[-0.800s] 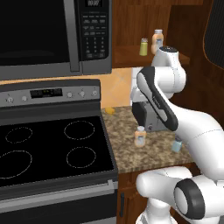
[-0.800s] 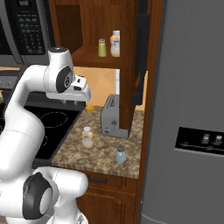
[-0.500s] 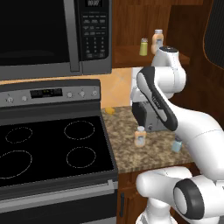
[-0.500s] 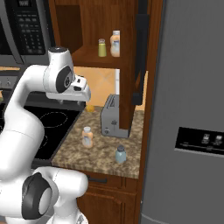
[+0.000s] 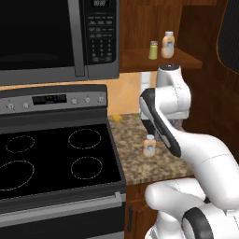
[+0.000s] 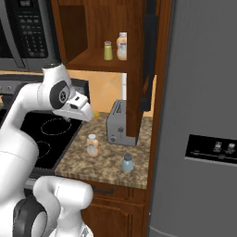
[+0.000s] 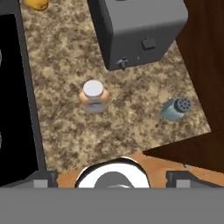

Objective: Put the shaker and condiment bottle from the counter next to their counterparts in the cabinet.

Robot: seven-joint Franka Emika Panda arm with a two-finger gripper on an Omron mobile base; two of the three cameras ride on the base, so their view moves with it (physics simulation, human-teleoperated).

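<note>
The pale-orange condiment bottle [image 7: 93,96] [image 6: 92,144] [image 5: 149,144] stands upright on the speckled counter [image 7: 65,122] [image 6: 109,164] in front of the toaster. The teal-blue shaker [image 7: 176,109] [image 6: 127,163] stands to its right, near the counter's front edge. My gripper [image 7: 111,177] hangs well above both, looking down, open with its tips far apart and nothing between them. On the cabinet shelf [image 6: 92,61] [image 5: 140,59] stand the counterparts: a yellow-green shaker [image 6: 108,50] [image 5: 153,49] and an orange bottle [image 6: 122,46] [image 5: 168,45].
A grey toaster [image 6: 118,124] [image 7: 135,28] sits at the back of the counter, under the cabinet. A small yellow item [image 7: 36,3] [image 5: 117,118] lies by the wall. The black stove [image 5: 51,158] and microwave [image 5: 51,37] are left, the fridge [image 6: 203,115] right. The cabinet door [image 6: 149,51] hangs open.
The arm's upper joint has sunk slightly and shifted a little left. The bottle and the shaker on the counter have not moved.
</note>
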